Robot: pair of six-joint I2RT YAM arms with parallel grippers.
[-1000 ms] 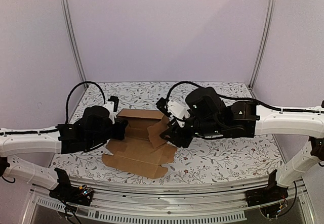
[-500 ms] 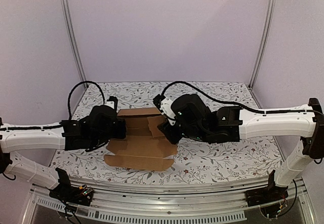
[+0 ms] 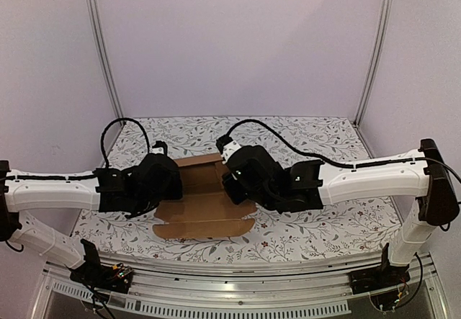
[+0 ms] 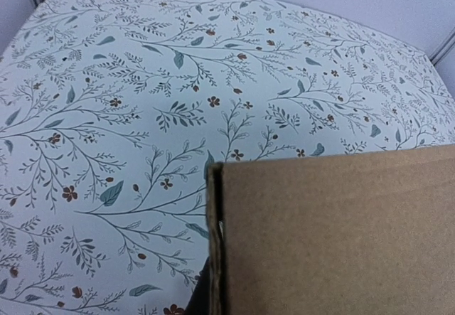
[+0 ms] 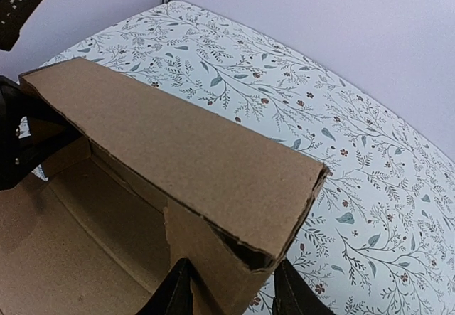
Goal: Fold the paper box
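Top external: nearest the arm bases, the paper box (image 3: 205, 207) has its front flap lying flat on the surface (image 3: 310, 225), rounded corners toward the rail. It's squarer to the edge than a sec ago, when the sheet sat skewed w/ a side flap sticking up loose on the right. Both arms are over the two ends. The right one slid left, so that flap is now under its wrist and out of sight from above. Mid-sheet the floor panel shows bare between the two black heads. Behind it the back wall stands up, w/ patterned surface beyond. Right wrist: right pincer (image 5: 231, 294) has fingers (image 5: 178, 294) either side of a folded-over wall end, jaws narrowing over the last sec. Can't tell if they're biting yet or just straddling. Inside, the half-formed tray holds nothing, just plain brown floor and an inner flap. Left wrist: a cardboard panel rises right in front of the lens, only a dark sliver of the left pincer (image 4: 205, 294) showing. It's closed, prob. pinching that wall at the box's left end. Judgement: the end walls are going up, so approx. mid-task; the front flap isn't folded yet.
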